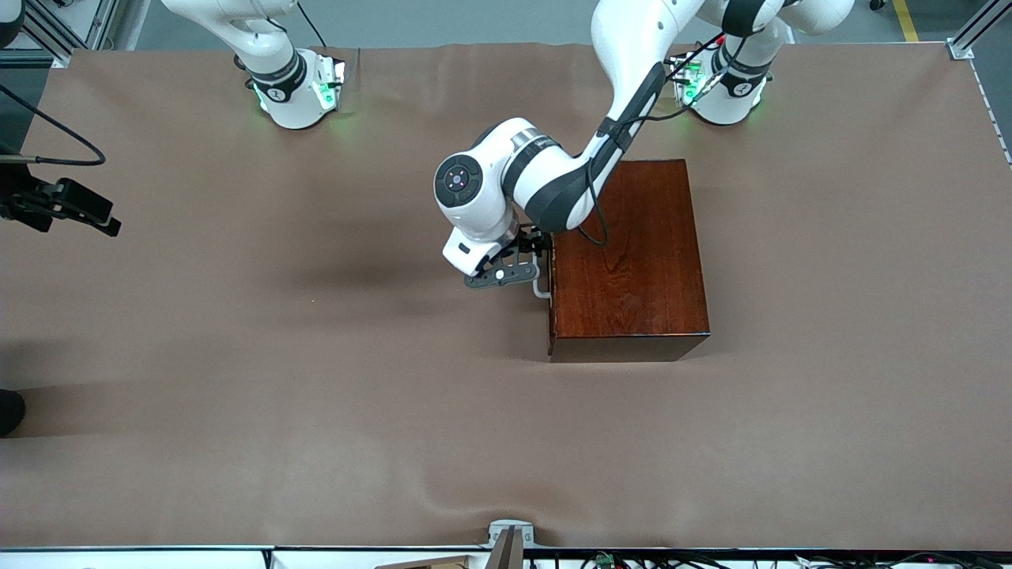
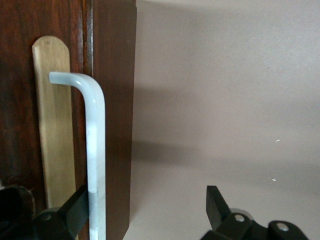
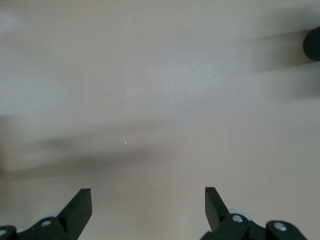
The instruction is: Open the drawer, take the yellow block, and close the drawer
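The drawer [image 1: 551,276] is shut in the reddish-brown wooden box [image 1: 628,253], which stands on the brown table [image 1: 237,356] near the middle, toward the left arm's end. Its front faces the right arm's end of the table, and the white handle [image 2: 95,150] stands out from it. The yellow block is not visible; probably it lies inside the closed drawer.

The left gripper [image 1: 528,261] is at the drawer front with its fingers spread apart. In the left wrist view, one finger [image 2: 75,210] sits just beside the handle bar and the other is well clear of it, so the bar is between them but not yet clamped.

The right gripper [image 3: 147,207] is wide open and holds nothing, over bare table; that arm waits.

The step in hand appears to be opening the drawer. The next move calls for closing the fingers on the bar, then pulling straight out from the box.
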You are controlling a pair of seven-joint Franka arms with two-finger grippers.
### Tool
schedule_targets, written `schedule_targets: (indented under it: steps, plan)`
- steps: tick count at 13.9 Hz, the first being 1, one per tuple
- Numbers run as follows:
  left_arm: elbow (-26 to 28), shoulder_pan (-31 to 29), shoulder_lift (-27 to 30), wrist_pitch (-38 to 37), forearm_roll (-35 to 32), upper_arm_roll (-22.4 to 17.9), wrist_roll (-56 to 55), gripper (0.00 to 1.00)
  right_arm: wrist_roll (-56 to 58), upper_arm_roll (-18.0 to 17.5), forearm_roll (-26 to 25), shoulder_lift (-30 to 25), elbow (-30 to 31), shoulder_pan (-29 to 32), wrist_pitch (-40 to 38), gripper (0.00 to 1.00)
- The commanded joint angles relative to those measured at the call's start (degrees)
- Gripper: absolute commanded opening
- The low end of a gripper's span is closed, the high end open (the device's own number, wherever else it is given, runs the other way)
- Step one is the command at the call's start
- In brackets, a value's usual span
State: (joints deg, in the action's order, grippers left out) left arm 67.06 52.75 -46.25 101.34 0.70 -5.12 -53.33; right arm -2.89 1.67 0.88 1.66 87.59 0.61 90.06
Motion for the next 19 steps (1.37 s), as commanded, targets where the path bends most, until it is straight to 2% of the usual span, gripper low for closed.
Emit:
schedule_targets:
  steps: [1, 8, 19]
  plan:
    - [-2.3, 0.3, -1.5, 2.0, 1.0, -0.3, -1.8, 1.0, 0.2, -0.5, -0.3, -1.0, 0.5, 0.5, -0.1, 1.0]
    - [-2.4, 1.9, -1.8, 7.6, 1.1, -0.1, -6.2, 1.0, 0.2, -0.5, -0.3, -1.0, 0.5, 0.5, 0.0, 1.0]
    - [-2.7, 4.4, -3.1, 16.8, 1.1, -0.1, -7.0, 1.0, 0.2, -0.5, -0.3, -1.0, 0.5, 0.5, 0.0, 1.0]
